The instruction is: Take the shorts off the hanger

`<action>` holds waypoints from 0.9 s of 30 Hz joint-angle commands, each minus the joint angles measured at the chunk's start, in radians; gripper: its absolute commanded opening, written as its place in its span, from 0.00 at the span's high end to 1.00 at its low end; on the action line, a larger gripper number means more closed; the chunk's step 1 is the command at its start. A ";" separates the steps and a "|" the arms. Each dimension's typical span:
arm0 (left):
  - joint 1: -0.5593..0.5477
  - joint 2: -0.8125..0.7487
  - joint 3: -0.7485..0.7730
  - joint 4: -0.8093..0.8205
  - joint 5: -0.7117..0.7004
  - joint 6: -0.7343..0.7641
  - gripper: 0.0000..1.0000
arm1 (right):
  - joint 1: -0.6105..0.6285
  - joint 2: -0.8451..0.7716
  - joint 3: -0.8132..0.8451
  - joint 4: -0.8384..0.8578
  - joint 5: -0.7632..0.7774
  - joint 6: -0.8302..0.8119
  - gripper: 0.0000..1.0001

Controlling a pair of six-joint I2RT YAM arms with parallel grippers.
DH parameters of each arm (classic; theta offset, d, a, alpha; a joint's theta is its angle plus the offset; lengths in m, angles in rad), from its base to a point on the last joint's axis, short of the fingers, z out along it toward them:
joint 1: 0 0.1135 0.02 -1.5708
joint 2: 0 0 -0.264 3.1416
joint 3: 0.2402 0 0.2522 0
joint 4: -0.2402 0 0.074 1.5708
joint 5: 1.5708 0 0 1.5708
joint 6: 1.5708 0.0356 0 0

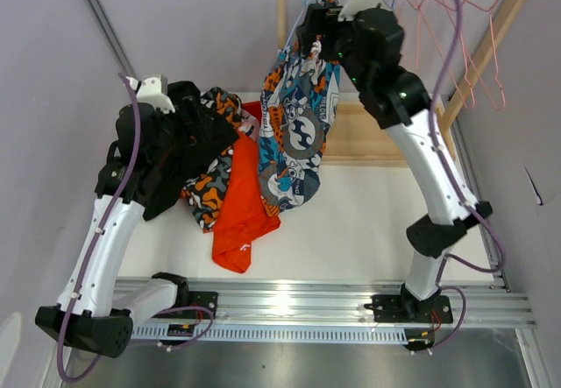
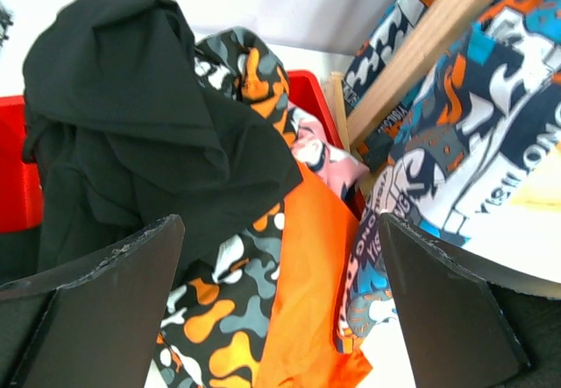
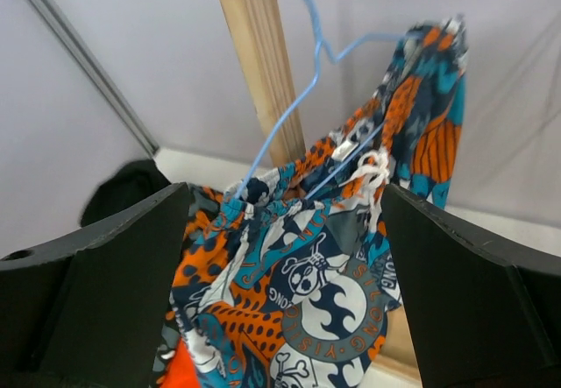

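Currently, your right jaws gape apart with the blue printed shorts (image 3: 324, 309) directly ahead, hanging lengthwise downward from a blue wire hanger (image 3: 280, 121). Your left jaws, also apart and empty, hover farther away over other shorts (image 2: 131, 125) heaped in a red bin (image 2: 17, 169).

Soft, wrinkly cloth in the blue printed shorts (image 3: 333, 300), low in the right wrist view. Thin, smooth blue wire for the hanger (image 3: 282, 125) above. Bare pale wood, smooth, in the post (image 3: 254, 46) at top centre. Dull, soft black shorts (image 2: 131, 116) at upper left of the left wrist view, over a shiny red plastic bin (image 2: 17, 178). Matt black fingers (image 2: 105, 309), rough at the edges. Shiny metal rail (image 1: 307, 305) along the bottom of the top view.
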 commanded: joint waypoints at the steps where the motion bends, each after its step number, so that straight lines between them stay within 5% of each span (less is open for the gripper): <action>1: -0.016 -0.061 -0.053 0.021 0.063 -0.020 0.01 | 0.006 0.061 0.065 0.033 0.041 -0.018 0.04; 23: -0.040 -0.179 -0.185 0.033 0.099 0.040 0.01 | 0.013 0.350 0.174 0.235 0.097 0.048 0.10; 27: -0.040 -0.195 -0.216 0.051 0.103 0.049 0.01 | 0.013 0.384 0.176 0.278 0.107 0.056 0.29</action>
